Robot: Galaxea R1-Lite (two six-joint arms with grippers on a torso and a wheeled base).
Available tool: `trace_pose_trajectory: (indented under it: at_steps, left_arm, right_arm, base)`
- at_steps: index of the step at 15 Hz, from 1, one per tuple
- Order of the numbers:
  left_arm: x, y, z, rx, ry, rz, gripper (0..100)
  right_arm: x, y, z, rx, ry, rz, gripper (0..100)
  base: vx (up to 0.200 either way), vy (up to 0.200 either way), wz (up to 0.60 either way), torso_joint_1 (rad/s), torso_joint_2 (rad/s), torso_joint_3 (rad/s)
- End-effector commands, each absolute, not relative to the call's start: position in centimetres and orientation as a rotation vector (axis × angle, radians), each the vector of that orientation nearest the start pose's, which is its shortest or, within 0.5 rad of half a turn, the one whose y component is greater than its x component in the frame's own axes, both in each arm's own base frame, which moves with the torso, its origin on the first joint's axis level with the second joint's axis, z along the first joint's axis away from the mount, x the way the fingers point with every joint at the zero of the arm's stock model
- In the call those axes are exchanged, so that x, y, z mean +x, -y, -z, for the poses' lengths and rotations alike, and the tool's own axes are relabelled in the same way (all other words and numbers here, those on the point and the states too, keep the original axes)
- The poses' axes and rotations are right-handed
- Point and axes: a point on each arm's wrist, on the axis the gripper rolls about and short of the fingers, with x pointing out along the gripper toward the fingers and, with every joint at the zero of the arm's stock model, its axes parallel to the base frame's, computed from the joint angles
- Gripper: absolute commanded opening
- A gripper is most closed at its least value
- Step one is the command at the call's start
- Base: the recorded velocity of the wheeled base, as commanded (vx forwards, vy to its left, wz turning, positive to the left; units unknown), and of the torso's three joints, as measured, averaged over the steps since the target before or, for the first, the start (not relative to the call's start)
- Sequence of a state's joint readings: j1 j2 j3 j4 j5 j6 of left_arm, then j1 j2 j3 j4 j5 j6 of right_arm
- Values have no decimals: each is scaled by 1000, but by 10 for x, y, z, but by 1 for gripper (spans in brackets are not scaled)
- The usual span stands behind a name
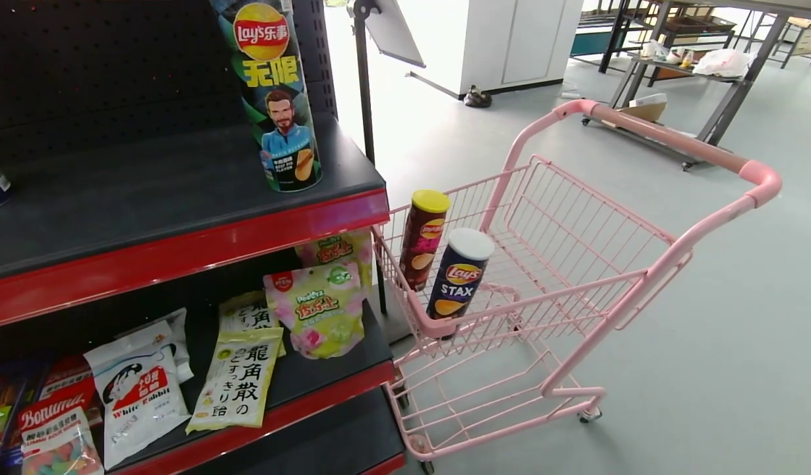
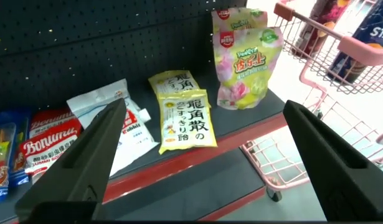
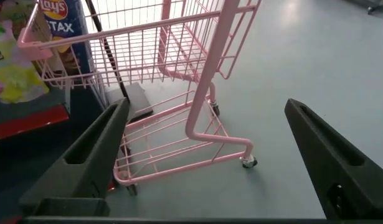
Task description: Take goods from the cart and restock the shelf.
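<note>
Left tool (image 2: 205,106): I see its fingers spread wide with nothing between them, facing the lower board of the shelf (image 1: 181,245). Right tool (image 3: 207,102): fingers likewise apart and empty, hanging over the floor (image 3: 316,68) and facing the bottom rack of the cart (image 3: 207,81).

Head view, near to far. At 10 o'clock from me, the lower board carries a white bag (image 1: 141,396) lying flat, with yellow bags (image 1: 237,379) flat just beside it. A pouch (image 1: 321,310) stands propped at the board's end nearest the cart.

At 1 o'clock stands the cart, with one corner of its basket close to the shelf end. Both goods left in it sit in that corner. The blue can (image 1: 459,277), white-lidded, leans tilted at the basket's near rim. The maroon can (image 1: 421,237), yellow-lidded, stands just behind it at its 11 o'clock, against the basket side that faces the shelf. I cannot tell whether the two touch.

Farther off, at 11 o'clock, the green can (image 1: 278,99) stands upright on the upper board, near the front edge and toward the cart end.
</note>
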State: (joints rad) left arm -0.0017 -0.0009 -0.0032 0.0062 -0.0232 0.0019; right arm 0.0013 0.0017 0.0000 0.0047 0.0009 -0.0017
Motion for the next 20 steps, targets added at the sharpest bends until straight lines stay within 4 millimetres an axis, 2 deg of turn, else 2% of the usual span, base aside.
trace_pose_trajectory:
  at_steps: [1,5,9,10,11,12,13,14,16,17,18,19,20]
  left_arm:
    - [-23,0,-76,3,-3,25,100]
    - [-23,0,-76,3,-3,25,100]
    - [-23,0,-76,3,-3,23,100]
    - [-23,0,-76,5,-3,21,100]
    - [-23,0,-75,5,-5,20,100]
    - [-23,0,-76,5,-3,20,100]
    - [-23,0,-76,3,-3,20,100]
    - [-23,0,-76,5,-3,20,100]
    - [-23,0,-76,5,-3,20,100]
    - [-23,0,-76,5,-3,20,100]
    - [-23,0,-76,5,-3,20,100]
    - [-23,0,-76,5,-3,20,100]
    - [-23,0,-76,5,-3,20,100]
  right_arm:
    - [-18,0,-76,-13,-67,-25,100]
    - [-17,1,-77,-40,-83,-52,100]
    - [-21,0,-77,-69,-19,-39,100]
    - [-28,-1,-105,-48,62,-86,100]
    - [-7,-2,-175,57,-8,-121,100]
    - [10,-2,-227,162,13,-129,100]
    - [24,-4,-259,178,25,-170,100]
    - [55,-11,-280,155,-27,-300,100]
    - [92,-23,-260,131,-180,-373,100]
    - [116,-29,-256,143,-204,-375,100]
    - [152,-39,-249,160,-220,-406,100]
    - [173,-47,-239,162,-249,-469,100]
    - [184,-51,-234,166,-273,-513,100]
  base:
    - [0,0,0,-27,110,76]
    - [0,0,0,-3,15,14]
    - [0,0,0,0,0,0]
    - [0,0,0,0,0,0]
    - [0,0,0,0,0,0]
    - [0,0,0,0,0,0]
    - [0,0,0,0,0,0]
    - [0,0,0,0,0,0]
    - [0,0,0,0,0,0]
    - [0,0,0,0,0,0]
    - [0,0,0,0,0,0]
    - [0,0,0,0,0,0]
    - [0,0,0,0,0,0]
